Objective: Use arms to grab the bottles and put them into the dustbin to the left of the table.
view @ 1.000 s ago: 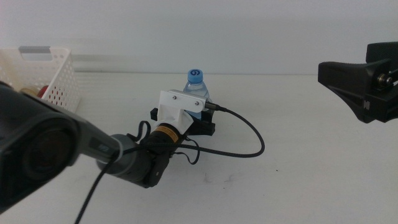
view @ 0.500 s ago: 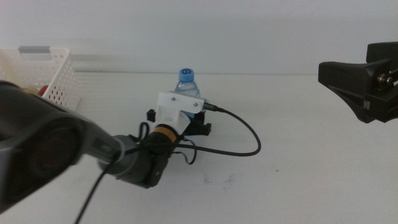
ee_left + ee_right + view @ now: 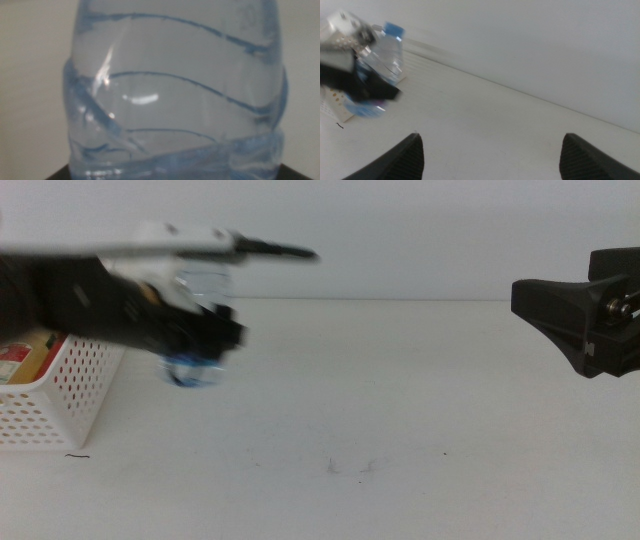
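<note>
Middle view: the left pincer (image 3: 205, 340), blurred by motion, carries the water bottle (image 3: 195, 365) in the air at the left of the surface (image 3: 400, 410), just beside the right-hand wall of the white basket (image 3: 55, 395). One second ago the bottle stood upright near the middle of the surface with the pincer closing round it; half a second ago it had barely shifted; now it is lifted clear and swung leftward, and the spot where it stood lies bare apart from faint scuff marks. Left wrist view: the clear ribbed bottle (image 3: 175, 95) fills the picture, which agrees with the pincer pinching it, though the jaws themselves show only as dark slivers at the edge. Right wrist view: the same carried bottle (image 3: 387, 52) appears far off with its blue cap (image 3: 394, 29) visible, beside the basket. The right pincer (image 3: 490, 150) waits at the right side of the surface, raised, jaws spread and holding nothing. A red-labelled item (image 3: 15, 365) and something yellowish already lie in the basket. Judged from this, the transfer is nearly complete: the bottle seems not quite above the opening, so a little more leftward travel is wanted before letting go, lest it strike the rim.
</note>
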Controlling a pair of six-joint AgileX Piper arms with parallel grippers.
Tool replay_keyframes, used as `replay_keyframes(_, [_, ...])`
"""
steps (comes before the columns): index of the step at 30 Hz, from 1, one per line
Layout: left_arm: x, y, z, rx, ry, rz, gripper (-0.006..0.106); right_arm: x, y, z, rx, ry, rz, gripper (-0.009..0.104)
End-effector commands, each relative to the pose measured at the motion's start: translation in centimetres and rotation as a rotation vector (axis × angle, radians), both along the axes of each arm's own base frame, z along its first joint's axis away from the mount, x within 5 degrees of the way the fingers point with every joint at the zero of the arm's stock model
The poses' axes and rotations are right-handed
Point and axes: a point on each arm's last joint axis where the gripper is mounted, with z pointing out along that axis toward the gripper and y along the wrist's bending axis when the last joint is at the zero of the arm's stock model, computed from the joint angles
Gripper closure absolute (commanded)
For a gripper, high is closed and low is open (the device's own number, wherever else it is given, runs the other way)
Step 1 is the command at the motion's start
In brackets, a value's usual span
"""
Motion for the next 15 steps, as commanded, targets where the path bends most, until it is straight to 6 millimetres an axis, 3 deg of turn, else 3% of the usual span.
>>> replay_keyframes(1, [0.5, 3.3, 3.3, 0.090, 0.094, 0.010, 0.102, -0.1, 0.0, 0.1, 0.000, -0.010, 0.003, 0.013])
replay_keyframes(5, [2.4, 9.0, 7.9, 0.168, 0.147, 0.061, 0.102, -0.1, 0.0, 0.1, 0.000, -0.010, 0.003, 0.013])
replay_keyframes(8, [4.1, 13.1, 9.5, 0.207, 0.138, 0.115, 0.102, -0.1, 0.0, 0.1, 0.000, -0.010, 0.003, 0.013])
replay_keyframes(11, [5.8, 17.0, 9.2, 0.212, 0.158, 0.205, 0.102, -0.1, 0.0, 0.1, 0.000, -0.010, 0.003, 0.013])
replay_keyframes(15, [7.9, 19.3, 6.4, 0.187, 0.214, 0.250, 0.102, -0.1, 0.0, 0.1, 0.000, -0.010, 0.003, 0.013])
